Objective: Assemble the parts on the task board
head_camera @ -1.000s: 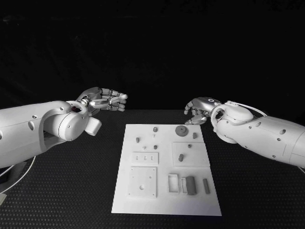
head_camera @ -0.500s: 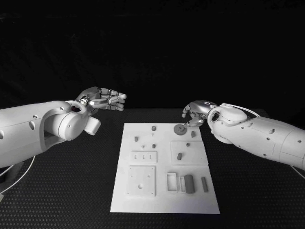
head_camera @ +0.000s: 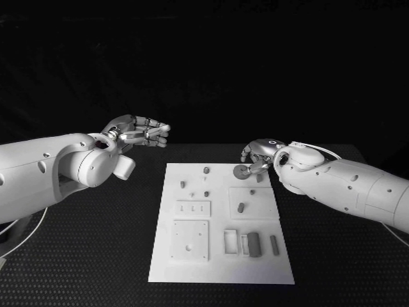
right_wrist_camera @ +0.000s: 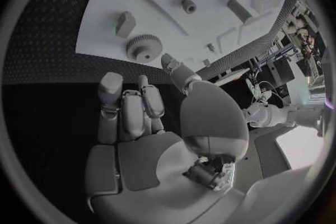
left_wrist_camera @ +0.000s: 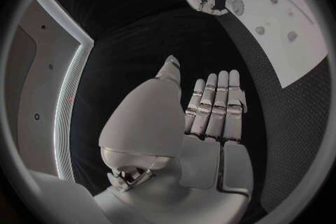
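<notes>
Hovering at the white board's [head_camera: 221, 220] one o'clock corner, the right hand [head_camera: 257, 155] hangs over a grey gear [head_camera: 242, 171], fingers parted, holding nothing. Left hand [head_camera: 140, 133] idles at eleven o'clock, fingers loosely apart.

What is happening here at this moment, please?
A robot with two white arms works over a white task board on a black table. Its right hand reaches over the far end of the board, right by a round grey gear; the right wrist view shows the gear lying on the board just beyond the fingers, not gripped. The left hand hovers off the board's far left corner, holding nothing. Other small grey parts sit on the board.
</notes>
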